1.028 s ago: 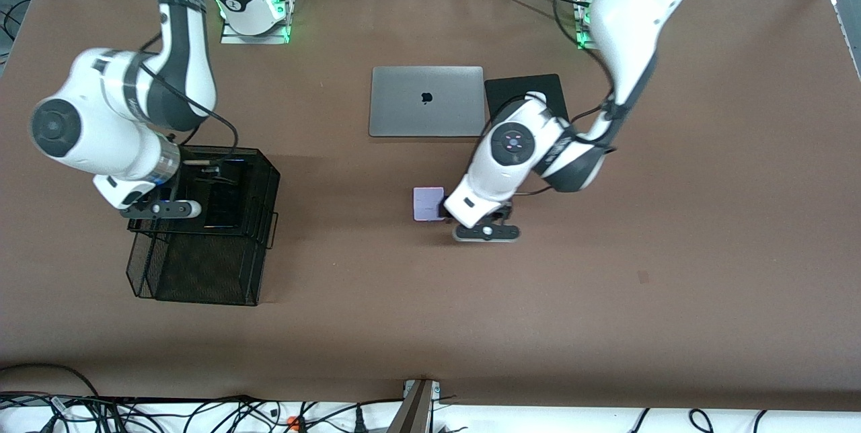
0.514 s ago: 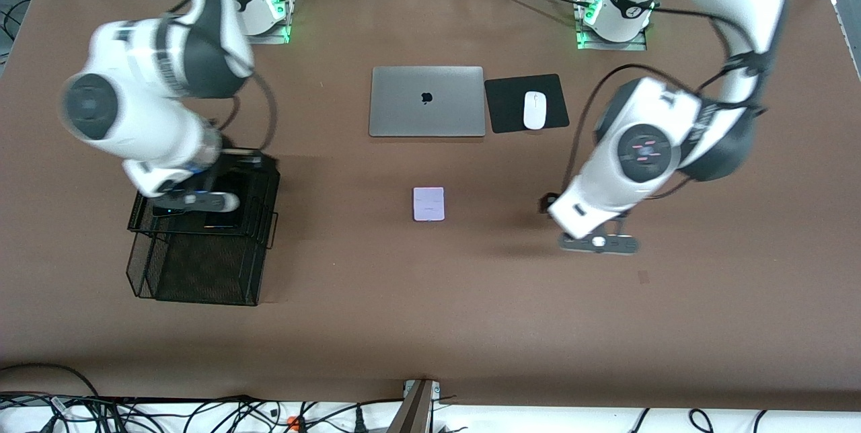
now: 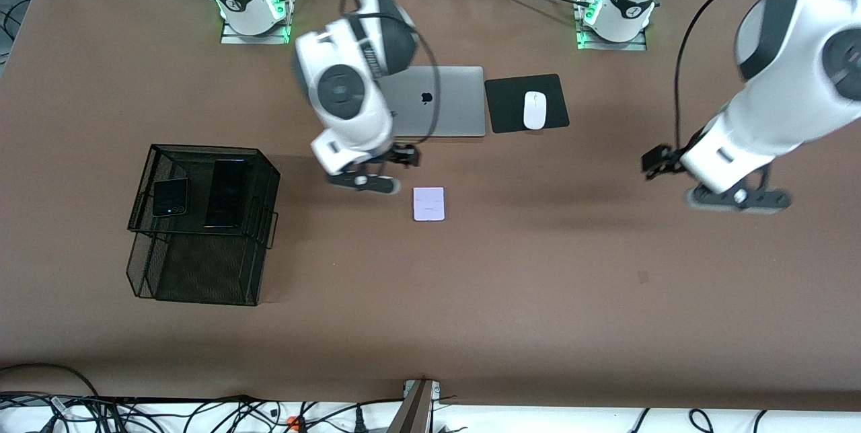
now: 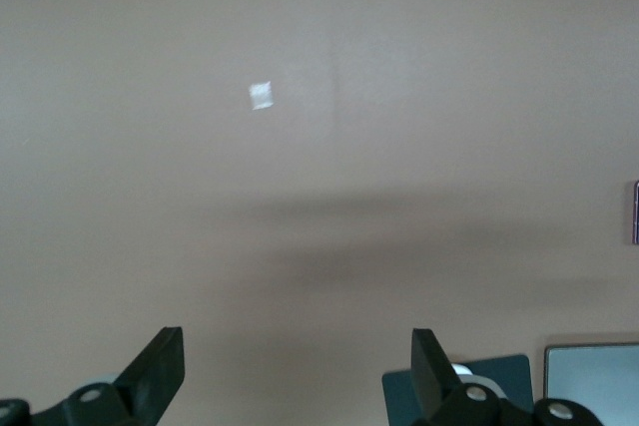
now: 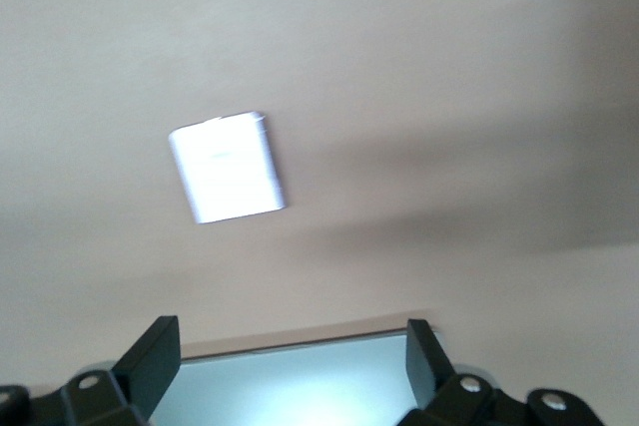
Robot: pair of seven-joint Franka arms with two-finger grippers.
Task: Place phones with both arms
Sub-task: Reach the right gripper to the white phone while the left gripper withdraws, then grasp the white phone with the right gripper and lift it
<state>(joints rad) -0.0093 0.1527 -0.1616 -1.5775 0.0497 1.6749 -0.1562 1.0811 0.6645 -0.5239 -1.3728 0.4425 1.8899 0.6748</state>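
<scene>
A brown table top seen from a high camera facing two white robot arms. Toward the right arm's end stands a black wire-mesh basket. On its upper tier lie two phones side by side: a small squarish black flip phone with two lenses, and just beside it, on the side toward the table's middle, a long slim black slab phone.

The right arm's black two-finger gripper hangs over the table near the middle, with its fingers spread apart and holding nothing. Below it on the table lies a small squarish pale lilac-white flip phone, untouched. Farther from the camera lies a closed silver laptop, partly hidden by the right arm. Beside it is a black mouse pad with a white computer mouse on it.

The left arm's black two-finger gripper hangs over bare table toward the left arm's end, well apart from every phone. Its fingers are also spread and hold nothing.
</scene>
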